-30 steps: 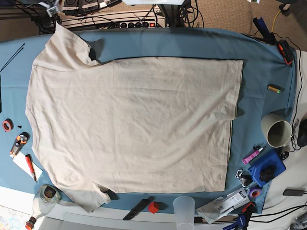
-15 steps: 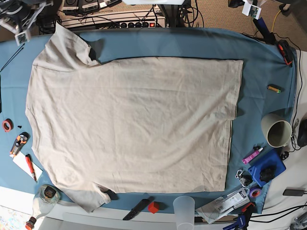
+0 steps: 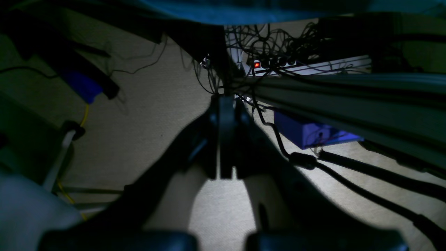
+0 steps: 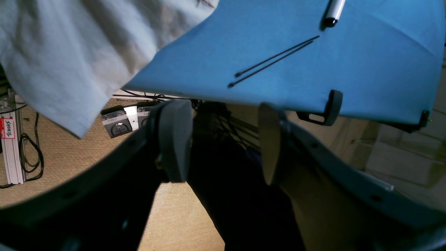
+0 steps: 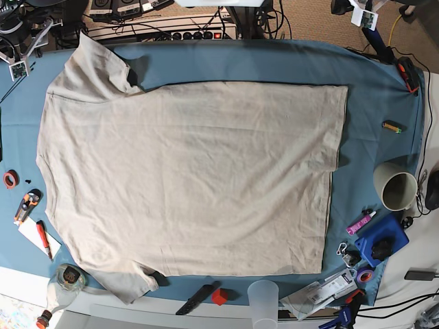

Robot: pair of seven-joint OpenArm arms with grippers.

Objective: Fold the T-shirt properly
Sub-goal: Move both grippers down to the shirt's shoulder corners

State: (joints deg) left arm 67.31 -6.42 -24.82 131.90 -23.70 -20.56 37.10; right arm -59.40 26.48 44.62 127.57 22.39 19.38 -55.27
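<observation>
The large plain beige cotton T-shirt [image 5: 188, 178] lies spread flat and unfolded across the middle of the blue-teal table cloth [image 5: 274, 65], so I judge that no fold has been made and the whole task is ahead of me: sleeves in, sides over, then body doubled. Its long axis runs left to right in the base view, the straight hem toward that view's right, the shoulders and both short sleeves toward its left; one sleeve points to the far left corner, the other hangs near the front edge. The collar I cannot make out. In my right wrist view, a corner of the shirt droops over the cloth's edge, just beside two thin black cable ties [image 4: 273, 61]. My right pincer [image 4: 223, 146] stands released beyond that edge, pads wide apart with nothing between them. My left pincer [image 3: 223, 139] is clenched on nothing, off the far right corner, looking at carpet and tangled cables [image 3: 275, 45].
</observation>
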